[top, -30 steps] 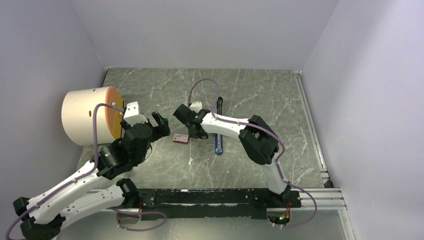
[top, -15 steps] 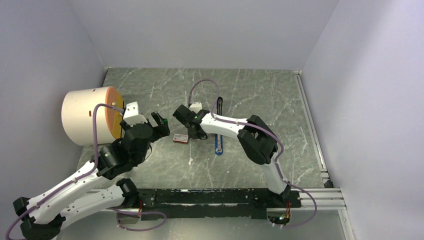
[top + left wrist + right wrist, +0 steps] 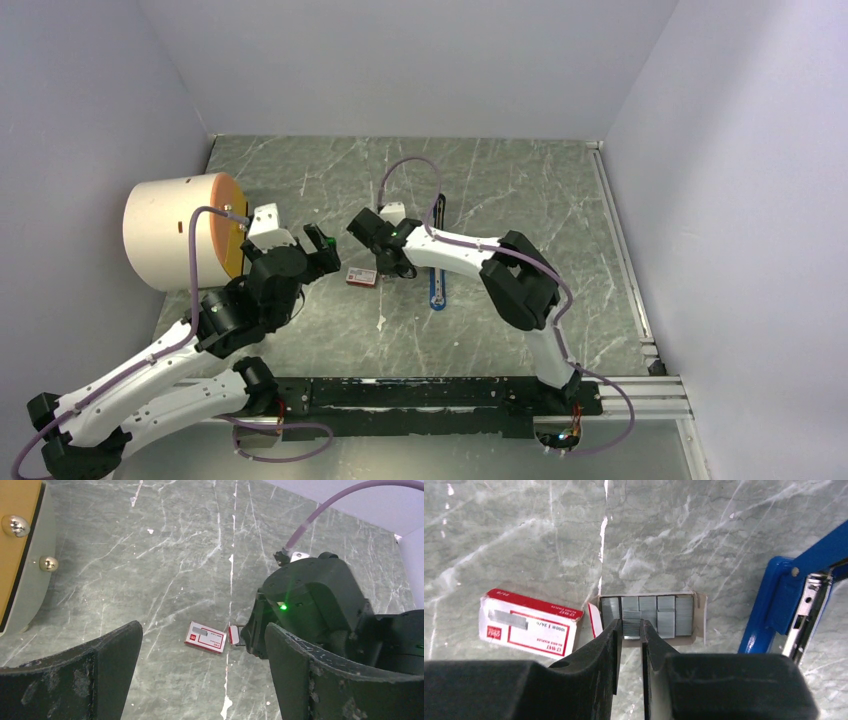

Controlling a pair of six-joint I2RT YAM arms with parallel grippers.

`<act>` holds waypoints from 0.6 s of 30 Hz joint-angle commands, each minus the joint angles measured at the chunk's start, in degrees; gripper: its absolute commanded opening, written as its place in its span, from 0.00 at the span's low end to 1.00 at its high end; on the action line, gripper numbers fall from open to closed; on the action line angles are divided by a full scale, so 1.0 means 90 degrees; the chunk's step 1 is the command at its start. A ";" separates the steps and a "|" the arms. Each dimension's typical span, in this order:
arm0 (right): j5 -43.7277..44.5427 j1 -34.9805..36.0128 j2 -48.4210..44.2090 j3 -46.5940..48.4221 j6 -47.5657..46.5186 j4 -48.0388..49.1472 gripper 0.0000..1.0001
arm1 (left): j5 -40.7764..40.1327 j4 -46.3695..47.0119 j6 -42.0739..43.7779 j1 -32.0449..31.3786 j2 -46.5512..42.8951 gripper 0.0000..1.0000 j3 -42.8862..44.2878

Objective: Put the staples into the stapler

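Observation:
The staples (image 3: 664, 616) lie as grey ribbed strips in an open card tray beside the little red box (image 3: 529, 625) with a white label. My right gripper (image 3: 631, 630) is down at the tray's near edge, its fingertips closed on one staple strip (image 3: 631, 621). The blue stapler (image 3: 789, 595) lies open just right of the tray, its metal channel showing. From above, the right gripper (image 3: 385, 268) sits between the red box (image 3: 361, 277) and the stapler (image 3: 437, 285). My left gripper (image 3: 322, 250) is open and empty, held above the table left of the box (image 3: 205, 637).
A large beige drum with an orange face (image 3: 180, 232) lies on its side at the left edge, close behind the left arm. Walls close the table on three sides. A black rail (image 3: 420, 395) runs along the near edge.
The right arm's elbow has shifted slightly to the right while its gripper stays at the tray. The left arm has not moved.

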 commanded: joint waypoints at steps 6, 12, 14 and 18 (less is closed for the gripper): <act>-0.0228 0.0115 -0.1084 -0.0830 -0.0071 0.0165 0.22 | -0.0143 0.0029 -0.0071 0.0036 -0.0002 0.97 0.0023; -0.0550 0.0462 -0.1504 -0.1637 0.0115 0.0065 0.22 | -0.0231 -0.0060 -0.0147 0.0039 -0.0002 0.96 0.0060; -0.0628 0.0618 -0.1561 -0.1798 0.0169 0.0040 0.22 | -0.0223 -0.0053 -0.0166 0.0033 -0.0006 0.96 0.0047; -0.0756 0.0796 -0.1500 -0.1908 0.0188 0.0049 0.23 | -0.0203 -0.0024 -0.0182 0.0038 0.0025 0.96 0.0034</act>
